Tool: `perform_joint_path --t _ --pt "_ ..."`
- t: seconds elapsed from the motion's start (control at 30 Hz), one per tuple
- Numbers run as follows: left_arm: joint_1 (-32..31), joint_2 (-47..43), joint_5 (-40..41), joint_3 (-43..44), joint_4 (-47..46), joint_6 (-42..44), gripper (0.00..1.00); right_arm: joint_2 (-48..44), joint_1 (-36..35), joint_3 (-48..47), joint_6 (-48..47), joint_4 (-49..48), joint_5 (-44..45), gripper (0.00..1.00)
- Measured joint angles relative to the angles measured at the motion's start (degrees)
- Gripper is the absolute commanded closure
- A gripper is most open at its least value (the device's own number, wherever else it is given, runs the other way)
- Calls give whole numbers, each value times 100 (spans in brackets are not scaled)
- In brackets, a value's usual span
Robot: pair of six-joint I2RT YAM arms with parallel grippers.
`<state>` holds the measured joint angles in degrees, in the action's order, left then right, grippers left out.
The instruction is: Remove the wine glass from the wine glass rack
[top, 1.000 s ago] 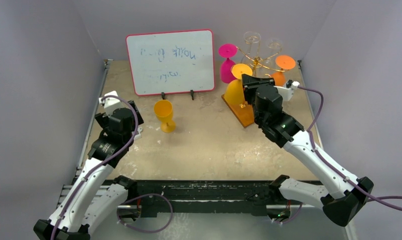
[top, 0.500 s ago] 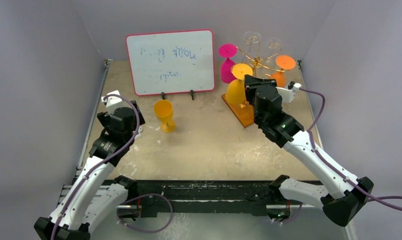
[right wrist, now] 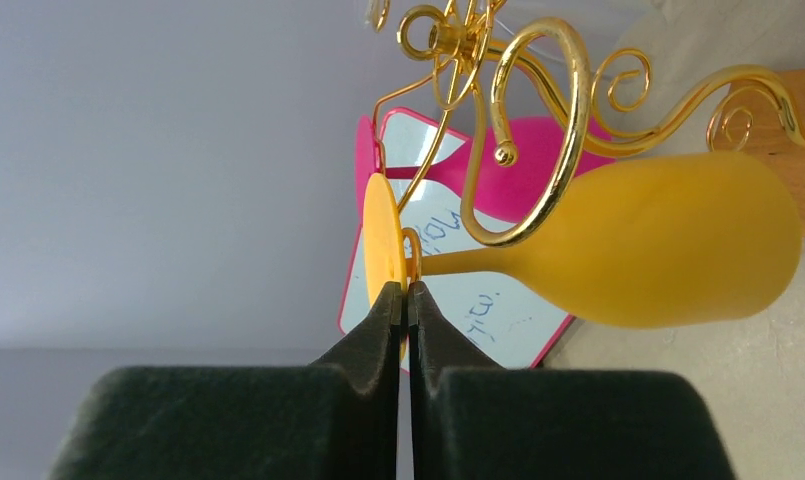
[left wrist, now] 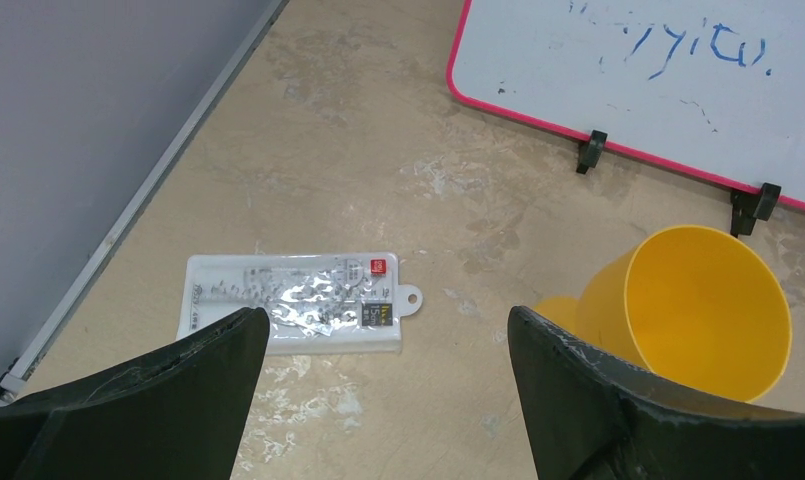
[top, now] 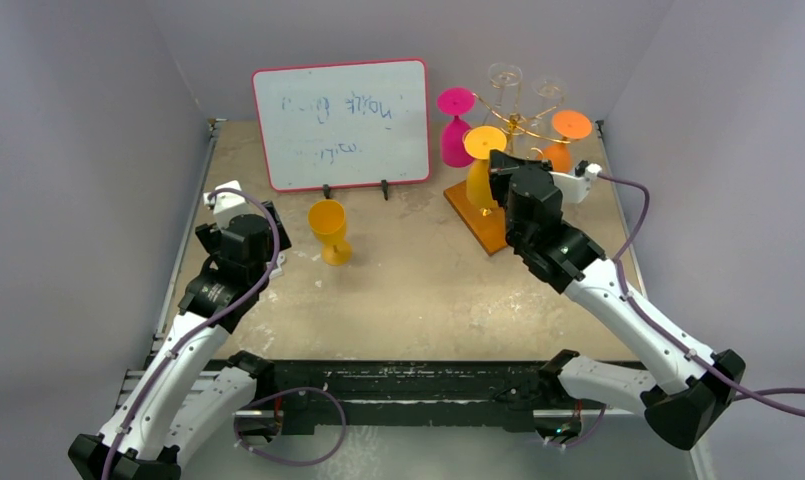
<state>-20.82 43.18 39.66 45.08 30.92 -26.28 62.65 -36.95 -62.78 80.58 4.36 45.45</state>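
**Spotter:** Which way does the yellow wine glass point(right wrist: 668, 245) lie from your tool?

**Operator:** Straight ahead of my right gripper point(right wrist: 406, 292); it hangs foot up and bowl down from a scroll arm on the near side of the wine glass rack point(right wrist: 568, 100); its long axis runs upright, alongside the rack's central stem; my wrist camera is rolled, so in that view the glass lies across the picture.

**Spotter:** And the jaws?

**Operator:** Pressed together with no gap I can see; the tips sit right at the rim of the foot disc, just beside the glass stem; whether they nip that rim or have closed on nothing, I cannot tell; I judge the move turns on sliding the foot out along its scroll, away from the rack's stem.

**Spotter:** The other arm?

**Operator:** My left gripper point(left wrist: 386, 335) is well apart from the rack; it is spread wide with nothing in it, above a white packet point(left wrist: 293, 305); the right arm is plainly nearer.

**Spotter:** Anything readable?

**Operator:** Blue handwriting on the whiteboard point(top: 343, 120) left of the rack, too faint to read; a small red label on the packet, print too fine; no brand I can make out.
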Motion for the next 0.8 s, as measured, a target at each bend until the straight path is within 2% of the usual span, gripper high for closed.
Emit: perform_joint_path --t 0.8 --pt "0 -2 -33 0 0 37 12 -188 -13 -234 20 -50 -444 100"
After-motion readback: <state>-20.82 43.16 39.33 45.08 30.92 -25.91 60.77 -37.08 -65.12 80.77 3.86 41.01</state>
